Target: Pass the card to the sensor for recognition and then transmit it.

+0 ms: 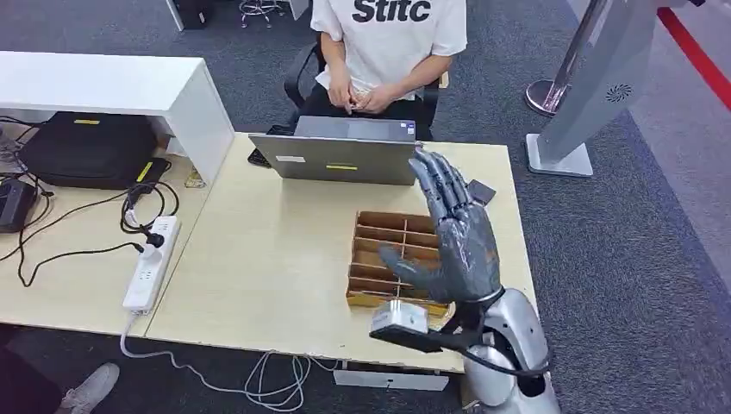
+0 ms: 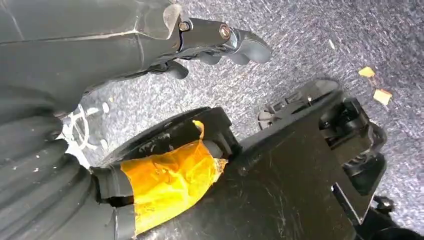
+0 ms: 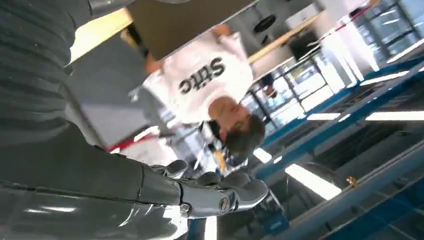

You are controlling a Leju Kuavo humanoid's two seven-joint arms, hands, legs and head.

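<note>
My right hand [image 1: 457,237] is raised over the wooden divided tray [image 1: 379,259] on the pale desk, fingers stretched out toward the laptop and thumb spread to the side. It holds nothing. In the right wrist view the right hand [image 3: 215,192] is also empty, in front of the seated person. A small dark flat device [image 1: 483,191] lies on the desk just past the fingertips. I cannot make out a card in the tray's compartments. My left hand [image 2: 210,45] hangs above the carpet with nothing in it.
A grey laptop [image 1: 345,155] stands at the desk's far edge, with a person in a white shirt [image 1: 388,43] seated behind it. A white power strip [image 1: 151,263] with cables and a black bag [image 1: 86,147] lie on the left. A grey stand [image 1: 595,86] rises at the right.
</note>
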